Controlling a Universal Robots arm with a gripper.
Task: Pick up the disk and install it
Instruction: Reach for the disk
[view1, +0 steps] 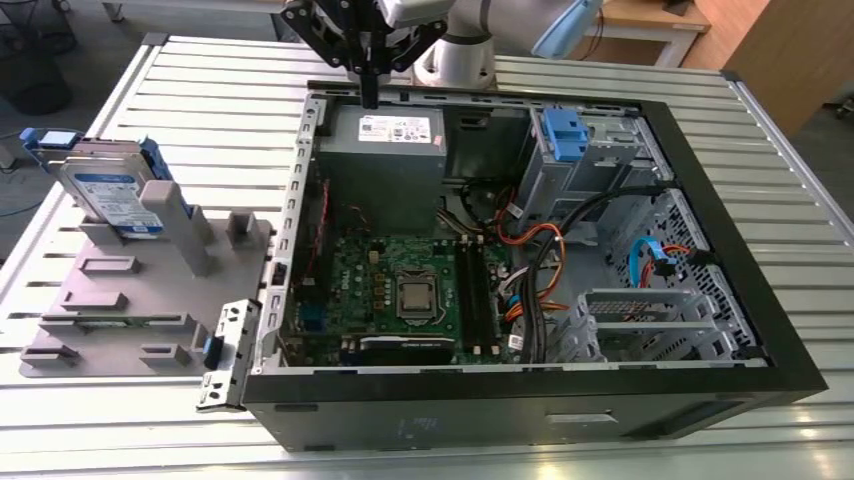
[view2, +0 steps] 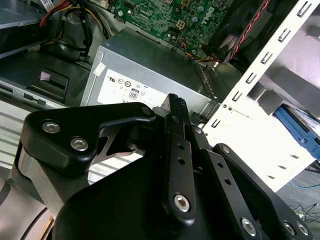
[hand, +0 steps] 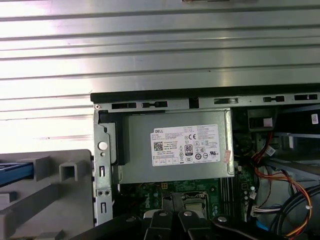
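The disk (view1: 110, 195) is a silver-grey hard drive with a white-and-blue label and blue side rails. It stands on edge in a grey holder (view1: 147, 290) at the exterior view's left, outside the open computer case (view1: 787, 300). My gripper (view1: 367, 92) hangs over the case's far wall, above the grey power-supply box (view1: 387, 140), well away from the disk. In the second wrist view the gripper (view2: 176, 100) has its black fingers pressed together, shut on nothing, with the power-supply box (view2: 150, 75) beyond them.
Inside the case lie a green motherboard (view1: 400, 290), bundled cables (view1: 534, 270), a drive bay with a blue latch (view1: 565, 135) and a metal cage (view1: 641, 320). The first wrist view looks down on the power-supply box (hand: 175, 147) and the slatted metal table (hand: 150, 50).
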